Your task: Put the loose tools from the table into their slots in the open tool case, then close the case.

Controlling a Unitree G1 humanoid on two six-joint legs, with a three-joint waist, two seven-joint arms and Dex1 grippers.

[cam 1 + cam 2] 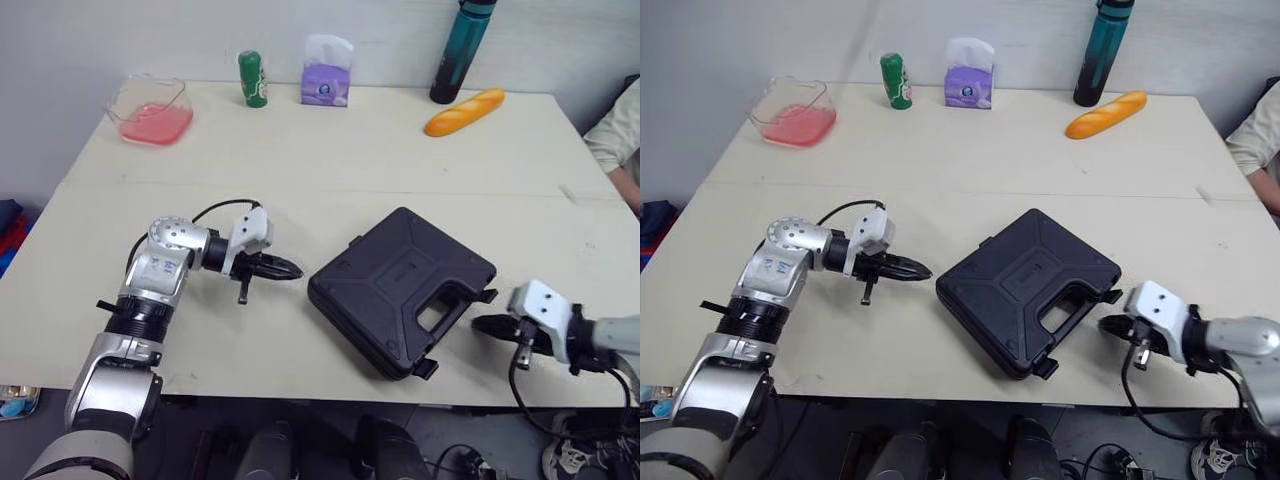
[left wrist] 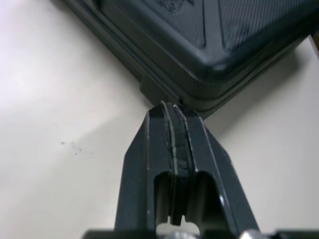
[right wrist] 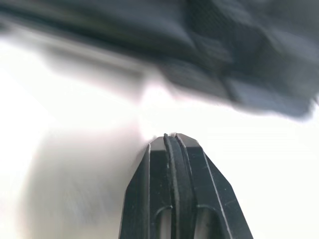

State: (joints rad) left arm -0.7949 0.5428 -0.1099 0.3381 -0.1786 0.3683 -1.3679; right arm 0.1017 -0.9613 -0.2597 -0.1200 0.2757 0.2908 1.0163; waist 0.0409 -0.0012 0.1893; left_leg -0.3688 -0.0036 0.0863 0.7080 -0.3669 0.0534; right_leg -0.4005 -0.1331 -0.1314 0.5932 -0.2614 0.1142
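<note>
I see the black tool case (image 1: 400, 290) lying flat on the tabletop (image 1: 330, 160) near the front edge, lid down, turned at an angle with its handle side toward the robot's right. Two latch tabs (image 1: 487, 295) stick out on that side. My left hand (image 1: 290, 270) sits low over the tabletop with its fingers (image 2: 174, 149) pressed together on nothing, the tip just beside the case's left corner; I cannot tell if it touches. My right hand (image 1: 482, 325) is also pressed together and empty, near the handle side. Along the far edge stand a pink container (image 1: 152, 112), a green can (image 1: 252, 79), a tissue pack (image 1: 326, 75), a dark bottle (image 1: 460, 50) and a bread loaf (image 1: 464, 111).
</note>
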